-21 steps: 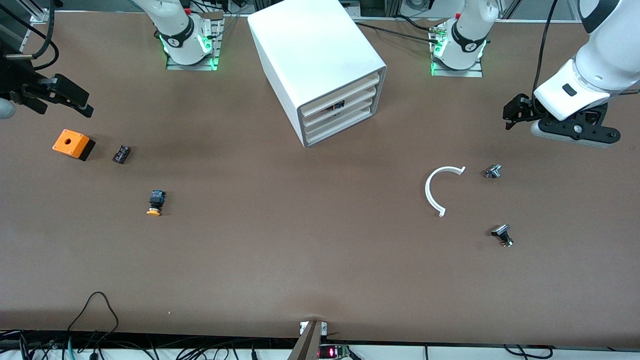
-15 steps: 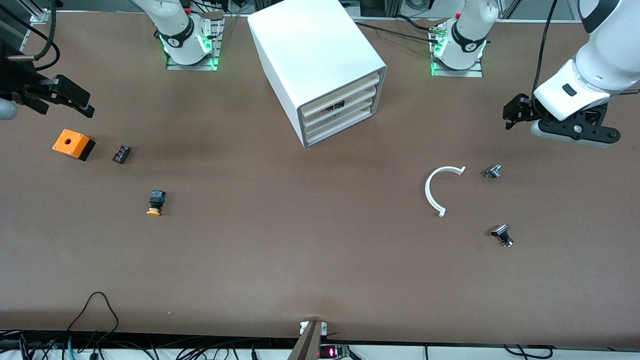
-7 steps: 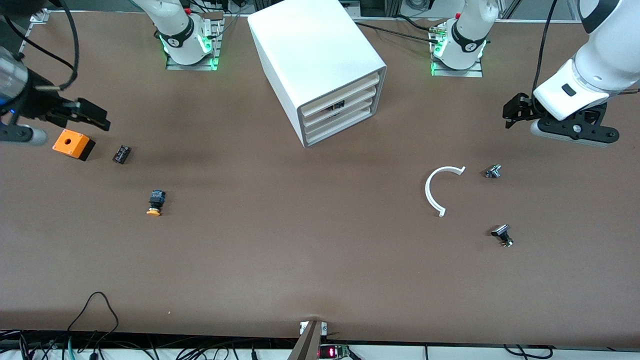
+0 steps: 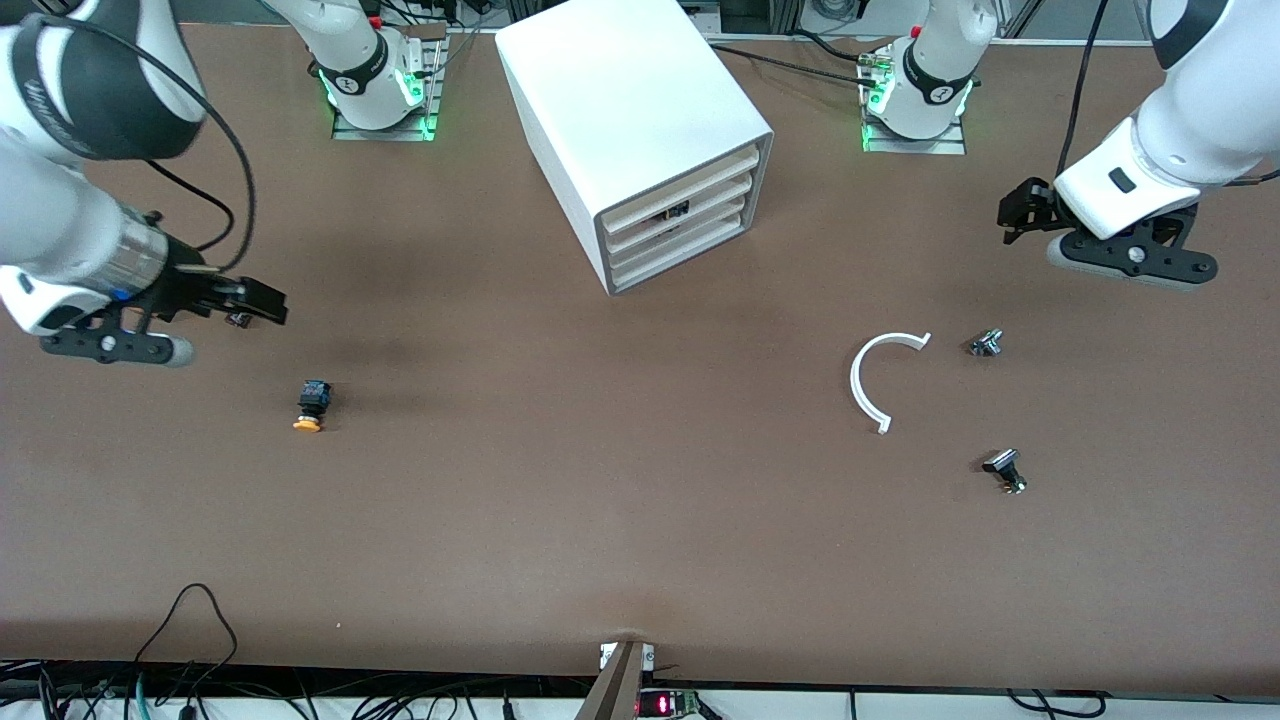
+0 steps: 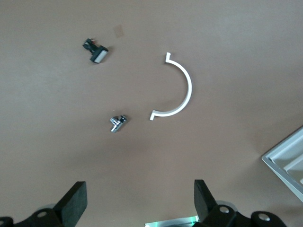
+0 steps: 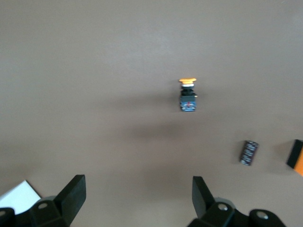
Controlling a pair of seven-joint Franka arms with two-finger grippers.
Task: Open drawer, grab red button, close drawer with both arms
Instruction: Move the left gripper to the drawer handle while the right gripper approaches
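Currently | both tools wide, well apart from cabinet (image 4: 640,130)

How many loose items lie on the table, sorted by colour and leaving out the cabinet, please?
White: 1, curved strip
Silver-and-black: 2, upper small part, lower small part
Orange: 2, yellow-capped button, orange box
Black: 1, small block
Total: 6

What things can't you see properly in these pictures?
- Orange box: hidden under the right arm in the front view; cut off by the edge in the right wrist view.
- Something dark in a drawer of the cabinet: too small to tell what it is, front view.
- Cabinet in the left wrist view: only a corner shows at the edge.
- No red-capped button shows in any view.
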